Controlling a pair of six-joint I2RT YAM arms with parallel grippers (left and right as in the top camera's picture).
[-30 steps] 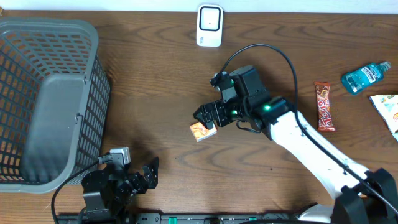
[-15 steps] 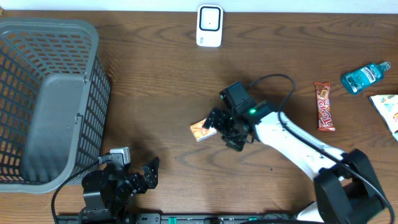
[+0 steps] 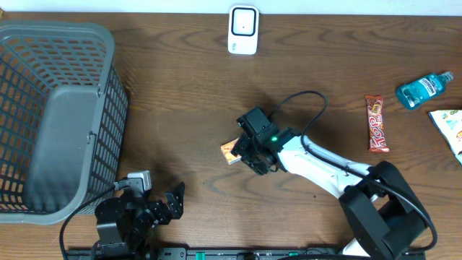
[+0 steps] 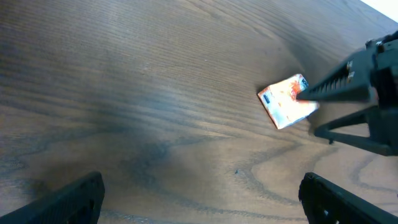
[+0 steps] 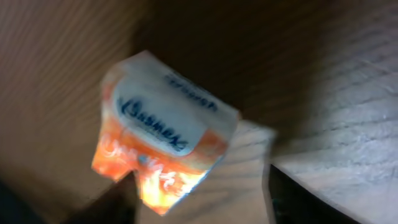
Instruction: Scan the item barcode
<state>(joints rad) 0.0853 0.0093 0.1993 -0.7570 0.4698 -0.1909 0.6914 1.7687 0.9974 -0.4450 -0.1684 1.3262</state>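
Overhead view: small orange-and-white packet [image 3: 229, 152] lies flat on the table [image 3: 180, 108], near the middle and well below the white scanner [image 3: 243, 30] at the far edge.

Right gripper [image 3: 241, 152] is at the packet's right end. In the left wrist view its fingers [image 4: 339, 90] are spread, with the packet's end between them. The upper finger touches the packet's top right edge. The lower one stands clear, with a strip of table showing between it and the packet. No pinch is visible. The right wrist view is blurred; the packet [image 5: 165, 130] is left of centre, blue lettering on a white label.

Left gripper [image 3: 173, 201] is parked at the near edge, beside the grey basket [image 3: 108, 43], fingers [image 4: 68, 202] spread wide and holding nothing.

To the right, well apart from the packet: a candy bar [image 3: 376, 123], a blue bottle [image 3: 424, 89] and a pouch [image 3: 451, 128] cut off by the frame edge.
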